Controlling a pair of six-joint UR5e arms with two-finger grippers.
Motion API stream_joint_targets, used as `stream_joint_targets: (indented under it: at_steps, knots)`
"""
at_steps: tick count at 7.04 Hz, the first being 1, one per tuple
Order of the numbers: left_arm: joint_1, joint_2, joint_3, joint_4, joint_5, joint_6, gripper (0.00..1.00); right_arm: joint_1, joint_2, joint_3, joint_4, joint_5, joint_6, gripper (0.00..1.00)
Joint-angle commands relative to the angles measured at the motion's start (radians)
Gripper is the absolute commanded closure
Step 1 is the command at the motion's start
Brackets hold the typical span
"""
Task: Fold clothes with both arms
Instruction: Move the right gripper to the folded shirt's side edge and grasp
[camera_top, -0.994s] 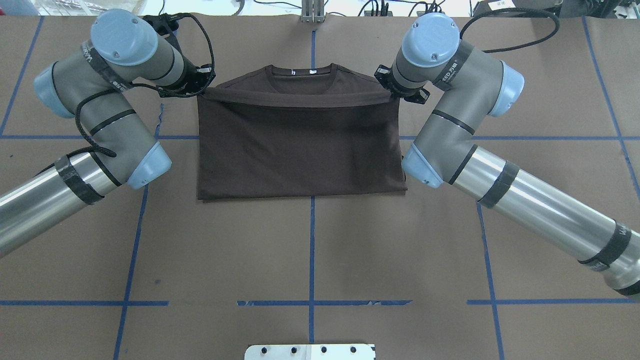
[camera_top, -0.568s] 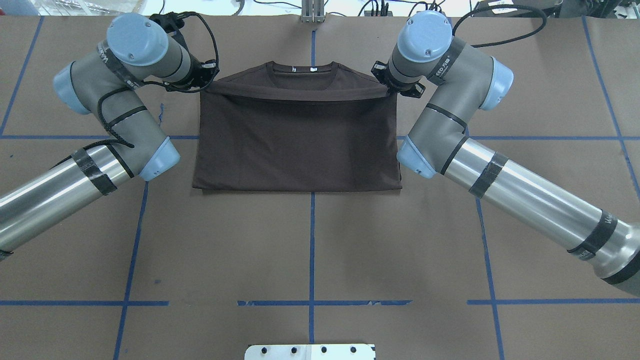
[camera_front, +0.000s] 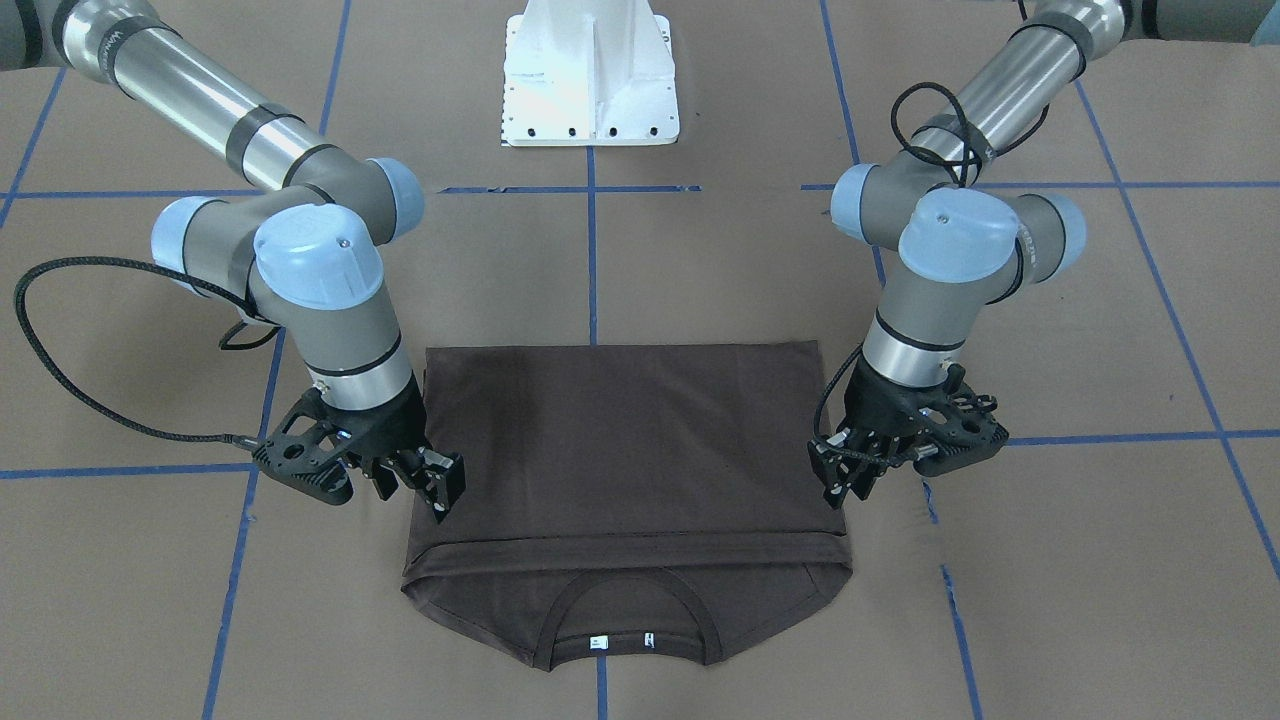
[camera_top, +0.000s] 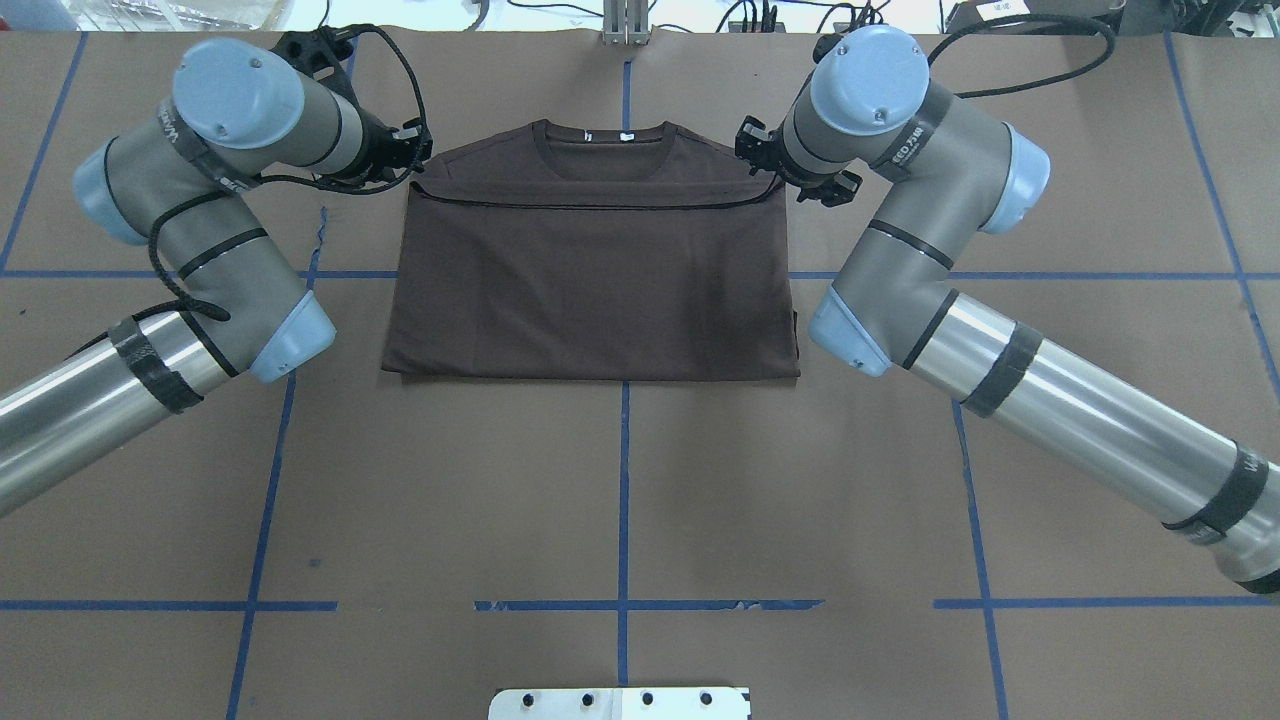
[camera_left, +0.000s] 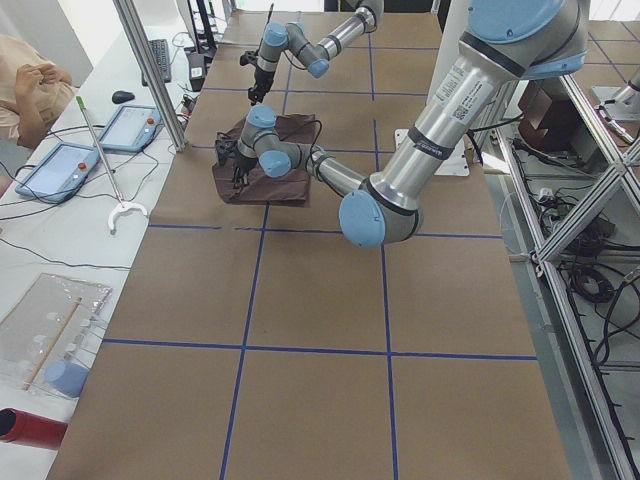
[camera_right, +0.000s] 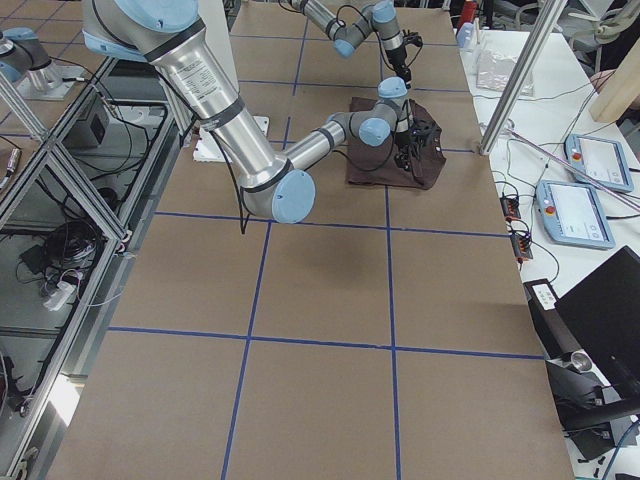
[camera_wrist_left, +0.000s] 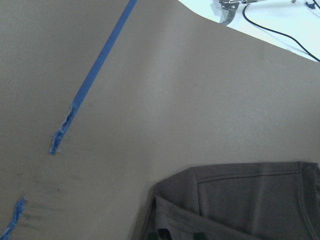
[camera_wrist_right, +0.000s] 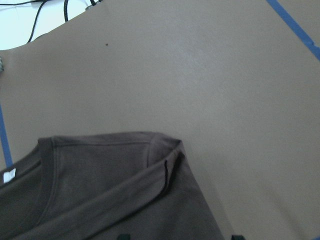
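Note:
The dark brown T-shirt (camera_top: 590, 290) lies folded in half on the brown table, its hem laid flat just below the ribbed collar (camera_top: 600, 140) and the white neck labels (camera_front: 598, 642). My left gripper (camera_top: 412, 160) hangs over the hem's left corner, and in the front view (camera_front: 838, 490) its jaws look apart. My right gripper (camera_top: 765, 160) hangs over the hem's right corner (camera_wrist_right: 165, 172). In the front view (camera_front: 440, 492) its fingers are spread, and the cloth lies loose under them. The left wrist view shows the shirt's corner (camera_wrist_left: 240, 200) flat on the table.
The white pedestal base (camera_front: 590, 80) stands at the robot's side of the table. Blue tape lines (camera_top: 623, 500) cross the brown cover. The table's far edge (camera_top: 620, 30) with cables runs just beyond the collar. Tablets (camera_left: 60, 165) lie on a side bench.
The hem, earlier held raised and taut between the grippers, has come down flat on the shirt near the collar. Both arms have stayed over the corners.

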Motion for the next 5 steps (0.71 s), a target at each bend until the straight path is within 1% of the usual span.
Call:
stream_joint_targets:
  at_steps: [1,3,4,5]
  knots:
    - [0.02,0.061,-0.159,-0.005,-0.133,-0.019,0.53,-0.081,-0.18,0.218,0.01,-0.001,0.108,0.21]
    - [0.023,0.087,-0.144,-0.007,-0.126,0.016,0.55,-0.148,-0.202,0.237,0.012,-0.002,0.27,0.2]
    - [0.018,0.081,-0.161,-0.005,-0.071,0.012,0.55,-0.171,-0.203,0.237,0.01,-0.005,0.311,0.2]
    - [0.018,0.084,-0.16,-0.007,-0.053,0.021,0.55,-0.177,-0.219,0.234,0.009,-0.005,0.326,0.2]
